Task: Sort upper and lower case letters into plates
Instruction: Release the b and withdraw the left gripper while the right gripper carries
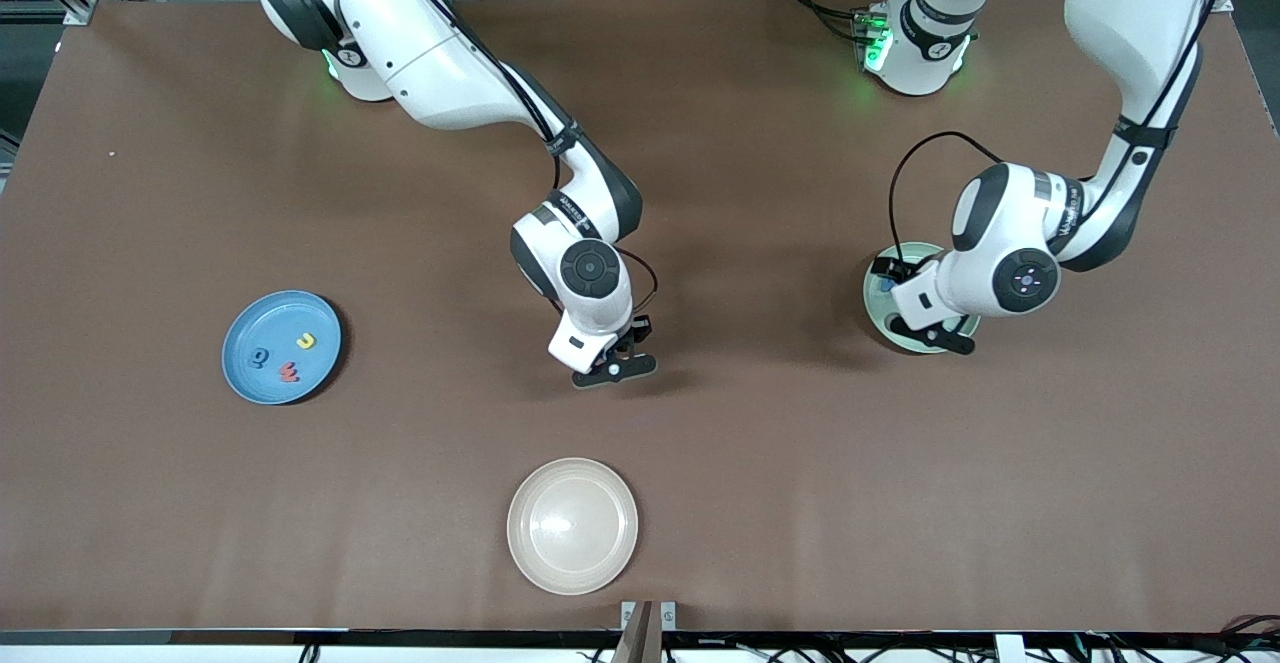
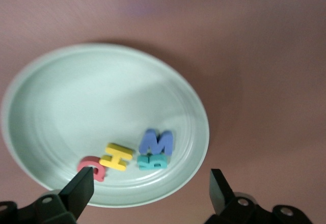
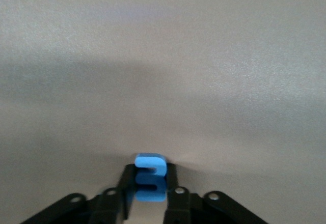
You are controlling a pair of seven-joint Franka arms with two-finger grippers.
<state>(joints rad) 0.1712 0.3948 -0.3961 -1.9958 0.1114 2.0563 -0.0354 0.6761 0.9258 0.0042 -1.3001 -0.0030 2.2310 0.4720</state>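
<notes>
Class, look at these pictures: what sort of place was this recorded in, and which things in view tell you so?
Probably a robotics lab: two white arms bolted along a brown-covered table, aluminium framing and cables at its edges, and toy letters sorted into a blue plate and a mint plate as a test.

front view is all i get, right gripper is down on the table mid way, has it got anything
Observer: Yes, the right gripper is shut on a light blue letter.
Operator: what's in the mint plate, the left arm hides it
Observer: The mint green plate holds four letters: red, a yellow H, a blue one and a teal one.
Operator: left gripper holding one
Observer: No, the left gripper is open over the plate.
</notes>
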